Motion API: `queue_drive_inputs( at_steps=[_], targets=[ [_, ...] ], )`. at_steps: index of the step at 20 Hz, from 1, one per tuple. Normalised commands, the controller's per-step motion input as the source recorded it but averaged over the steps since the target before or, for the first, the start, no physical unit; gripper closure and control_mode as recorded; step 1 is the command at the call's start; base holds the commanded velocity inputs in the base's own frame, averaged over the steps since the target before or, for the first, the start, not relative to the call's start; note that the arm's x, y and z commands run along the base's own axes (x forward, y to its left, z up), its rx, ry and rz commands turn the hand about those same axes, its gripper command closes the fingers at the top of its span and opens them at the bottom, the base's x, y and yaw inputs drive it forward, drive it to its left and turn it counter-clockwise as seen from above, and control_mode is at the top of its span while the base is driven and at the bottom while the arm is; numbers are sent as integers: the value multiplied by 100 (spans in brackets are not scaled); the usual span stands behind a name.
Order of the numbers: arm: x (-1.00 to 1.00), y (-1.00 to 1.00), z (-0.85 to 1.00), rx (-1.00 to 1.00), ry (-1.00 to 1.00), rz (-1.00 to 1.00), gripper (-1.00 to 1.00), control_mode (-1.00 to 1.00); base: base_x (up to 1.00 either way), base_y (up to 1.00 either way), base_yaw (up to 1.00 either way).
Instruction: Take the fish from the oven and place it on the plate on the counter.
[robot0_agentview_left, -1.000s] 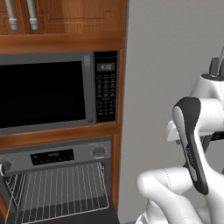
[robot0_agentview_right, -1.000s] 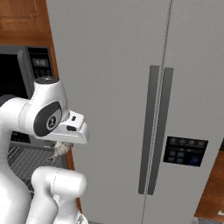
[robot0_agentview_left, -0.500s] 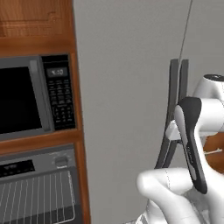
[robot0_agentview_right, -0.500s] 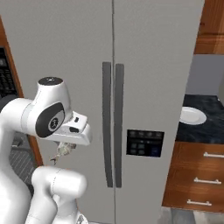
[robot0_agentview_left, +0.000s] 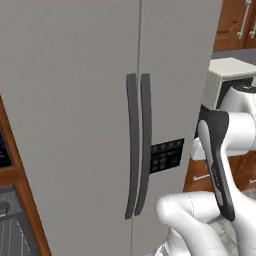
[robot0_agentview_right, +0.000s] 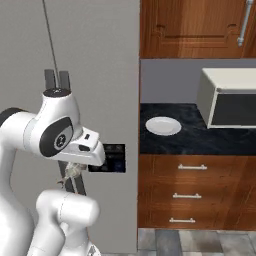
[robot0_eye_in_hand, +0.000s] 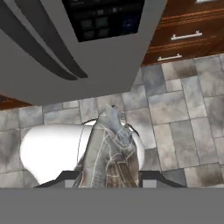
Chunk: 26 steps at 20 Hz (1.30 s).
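In the hand view a dark grey fish (robot0_eye_in_hand: 110, 146) stands between my gripper's (robot0_eye_in_hand: 109, 177) two dark fingertips, and the gripper is shut on it above the tiled floor. The right base view shows the hand hanging low in front of the fridge with a bit of the fish (robot0_agentview_right: 71, 172) under it. The round white plate (robot0_agentview_right: 163, 125) lies on the black counter (robot0_agentview_right: 200, 142), to the right of the arm and well apart from the gripper. A corner of the oven (robot0_agentview_left: 9, 235), with its wire rack, shows at the bottom left of the left base view.
A tall grey fridge (robot0_agentview_left: 85, 75) with two dark vertical handles (robot0_agentview_left: 137, 145) and a black panel stands straight ahead. A pale box-shaped appliance (robot0_agentview_right: 230, 97) sits on the counter right of the plate. Wood drawers (robot0_agentview_right: 190, 192) run below the counter, wood cabinets above.
The base has driven to the right: microwave and oven slid out to the left, and the fridge, counter and plate came into view. The fish stays in the gripper.
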Motion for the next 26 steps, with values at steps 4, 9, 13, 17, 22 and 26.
queue_drive_inputs(
  at_steps=[4, 9, 13, 17, 22, 26],
  targets=[
    [0, 0, 0, 0, 0, 0, 100, 100, 21, -100, -7],
    [0, 0, 0, 0, 0, 0, 100, 100, 79, -92, 16],
    [0, 0, 0, 0, 0, 0, 100, 100, 100, -29, 48],
    [0, 0, 0, 0, 0, 0, 100, 100, 62, -28, 46],
    [0, 0, 0, 0, 0, 0, 100, 100, 37, -81, 18],
    [0, 0, 0, 0, 0, 0, 100, 100, 33, -73, 6]
  ],
)
